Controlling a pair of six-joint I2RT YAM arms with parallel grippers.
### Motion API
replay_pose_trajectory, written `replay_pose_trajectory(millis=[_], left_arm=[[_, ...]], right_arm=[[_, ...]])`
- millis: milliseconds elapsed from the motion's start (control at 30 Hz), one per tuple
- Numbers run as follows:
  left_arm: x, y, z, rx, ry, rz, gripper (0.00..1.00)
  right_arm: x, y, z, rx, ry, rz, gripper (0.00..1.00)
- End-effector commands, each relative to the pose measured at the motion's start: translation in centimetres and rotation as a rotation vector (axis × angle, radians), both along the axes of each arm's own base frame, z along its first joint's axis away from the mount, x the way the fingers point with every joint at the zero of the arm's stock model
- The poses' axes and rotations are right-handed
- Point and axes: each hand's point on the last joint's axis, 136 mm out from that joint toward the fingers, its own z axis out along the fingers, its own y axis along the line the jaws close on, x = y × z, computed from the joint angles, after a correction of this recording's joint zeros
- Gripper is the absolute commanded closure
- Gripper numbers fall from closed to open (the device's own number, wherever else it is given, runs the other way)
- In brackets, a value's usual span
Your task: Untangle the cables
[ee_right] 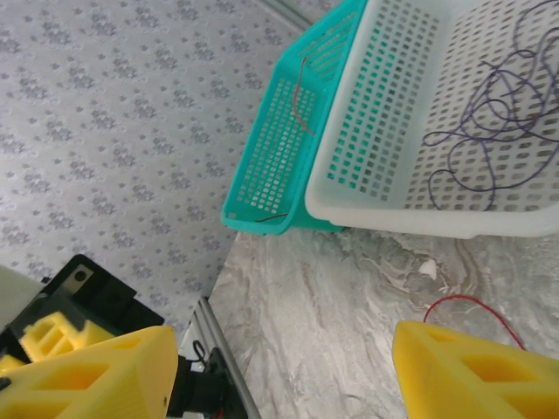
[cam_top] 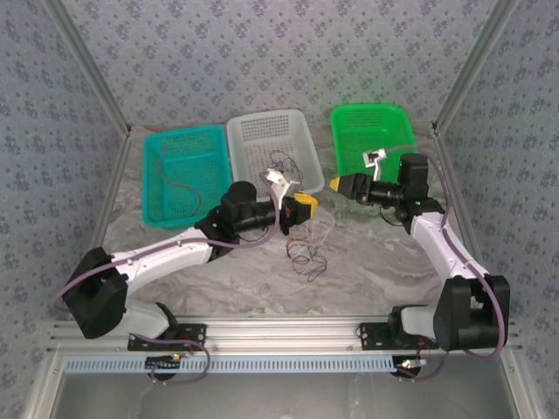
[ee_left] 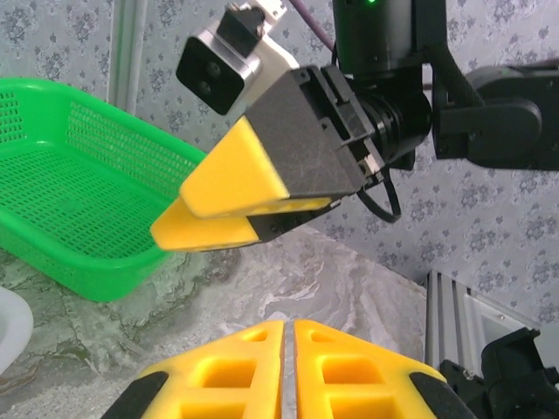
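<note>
Left pincer (cam_top: 303, 207): nearly closed, a narrow gap left between the pads. We cannot tell whether a hair-thin wire lies between them.
Right pincer (ee_right: 279, 375): open, with nothing between its fingers. It faces the left pincer tip to tip, near but apart.
Cables (cam_top: 307, 254): we see a loose knot of red, dark and whitish loops on the table, just below both pincers on the side toward the arm bases. One red loop (ee_right: 476, 305) lies just ahead of the right pincer.
In baskets: purple wires (ee_right: 489, 105) lie in the white basket (cam_top: 253, 131) just beyond the left pincer. A reddish wire (ee_right: 301, 100) lies in the teal basket (cam_top: 179, 133) further to its left.
Handling: we judge them nearly weightless, limp and springy, so they snag on each other and slip from wide pads.
Where to hold: we would pinch one strand on an outer loop that stands clear of the knot, at the fingertips, and draw slowly.
</note>
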Motion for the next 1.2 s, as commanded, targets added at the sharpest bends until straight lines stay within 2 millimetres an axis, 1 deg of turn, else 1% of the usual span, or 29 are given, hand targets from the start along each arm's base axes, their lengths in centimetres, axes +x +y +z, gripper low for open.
replay_pose_trajectory(millis=[0, 67, 133, 200, 267, 367, 400, 467, 500, 567, 633, 700, 800, 867, 967, 1033, 1167], left_arm=[[-0.3, 0.3, 2.0, -0.009, -0.087, -0.013, 0.89], [0.0, 0.1, 2.1, 0.002, -0.107, -0.007, 0.89], [0.2, -0.1, 2.0, 0.022, -0.119, -0.005, 0.89], [0.6, -0.1, 2.0, 0.035, -0.131, 0.005, 0.89], [0.8, -0.2, 1.7, 0.055, -0.128, 0.011, 0.89], [0.9, -0.2, -0.2, 0.137, -0.099, 0.005, 0.88], [0.9, -0.1, -1.1, 0.169, -0.084, 0.009, 0.87], [1.1, 0.6, -2.6, 0.215, -0.059, 0.034, 0.86], [1.2, 1.0, -3.3, 0.233, -0.048, 0.056, 0.82], [1.4, 1.9, -4.0, 0.245, -0.031, 0.099, 0.73], [1.5, 2.6, -4.6, 0.251, -0.018, 0.136, 0.65], [1.9, 3.4, -5.1, 0.258, 0.003, 0.187, 0.54], [2.0, 4.1, -5.3, 0.255, 0.007, 0.218, 0.50], [2.1, 4.3, -5.4, 0.254, 0.006, 0.229, 0.46], [2.2, 4.4, -5.8, 0.267, 0.005, 0.238, 0.43], [2.3, 4.5, -6.0, 0.271, 0.005, 0.243, 0.42], [2.4, 4.4, -6.1, 0.267, 0.005, 0.246, 0.42]], right_arm=[[-2.0, 1.5, 1.7, 0.010, -0.037, 0.129, 0.30], [-2.5, 1.9, 1.4, 0.008, -0.011, 0.152, 0.30], [-2.7, 1.9, 0.7, -0.003, 0.030, 0.141, 0.30], [-2.7, 1.3, -0.4, -0.042, 0.069, 0.105, 0.31], [-2.4, 0.2, -2.1, -0.113, 0.118, 0.038, 0.30], [-2.1, -1.9, -5.5, -0.229, 0.239, -0.054, 0.32], [-2.2, -2.2, -6.5, -0.245, 0.285, -0.065, 0.34], [-2.8, -2.2, -8.2, -0.265, 0.351, -0.056, 0.36], [-3.2, -2.1, -9.4, -0.304, 0.373, -0.052, 0.36], [-4.4, -2.1, -11.9, -0.407, 0.437, -0.036, 0.36], [-5.3, -2.1, -14.0, -0.481, 0.489, -0.022, 0.37], [-6.2, -2.1, -15.9, -0.534, 0.557, -0.011, 0.39], [-7.3, -3.1, -18.2, -0.620, 0.628, -0.033, 0.46], [-7.9, -3.5, -18.8, -0.642, 0.644, -0.045, 0.46], [-8.3, -3.9, -19.0, -0.660, 0.635, -0.075, 0.46], [-8.7, -3.8, -19.2, -0.661, 0.637, -0.068, 0.46], [-9.6, -3.5, -20.7, -0.672, 0.676, -0.043, 0.47]])
